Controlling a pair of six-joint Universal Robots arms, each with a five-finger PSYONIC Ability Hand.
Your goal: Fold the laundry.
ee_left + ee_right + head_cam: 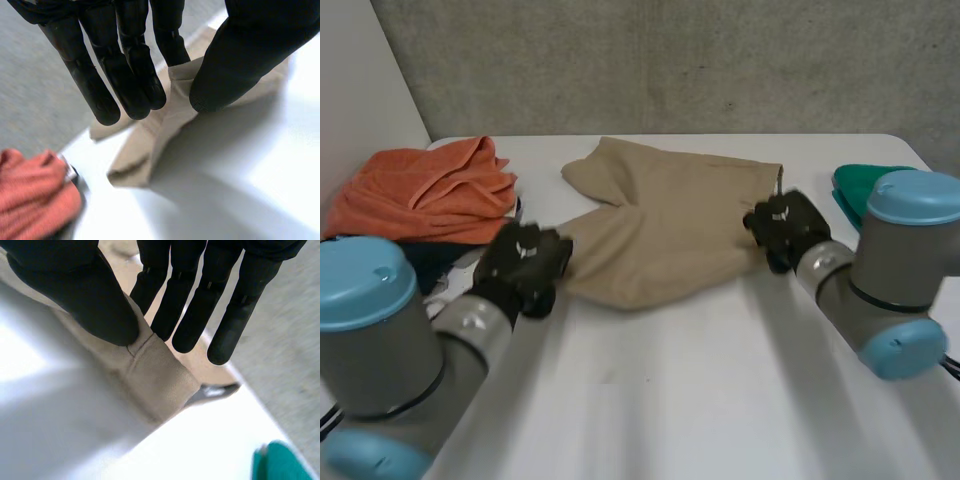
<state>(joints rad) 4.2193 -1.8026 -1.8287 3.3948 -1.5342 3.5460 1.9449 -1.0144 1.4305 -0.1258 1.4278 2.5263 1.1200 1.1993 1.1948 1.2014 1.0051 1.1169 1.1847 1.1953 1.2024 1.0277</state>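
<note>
Though both hands are on it, the tan cloth (660, 220) lies spread and unfolded at the centre of the head view, so judge the task barely begun. No fold is made in it, and the orange pile (425, 190) at upper left looks bunched and the teal cloth (855, 185) at the right edge flat and neatly folded. Your left hand (525, 262) sits at the tan cloth's lower-left edge and your right hand (785, 228) at its right edge. Both are low over the surface (700, 390), with the arms reaching in from the lower corners.

Left wrist view: the fingers (125, 75) are nearly straight. The thumb (230, 65) closes toward them, pinching a ridge of the tan cloth (150, 145). Past the pinch it droops to the surface, with the orange pile (30, 195) near it.

Right wrist view: the thumb (90, 300) presses the tan cloth's hemmed corner (160, 375) against straight fingers (195, 315), a pinch too. The teal cloth (280, 462) lies well beyond the fingertips.
</note>
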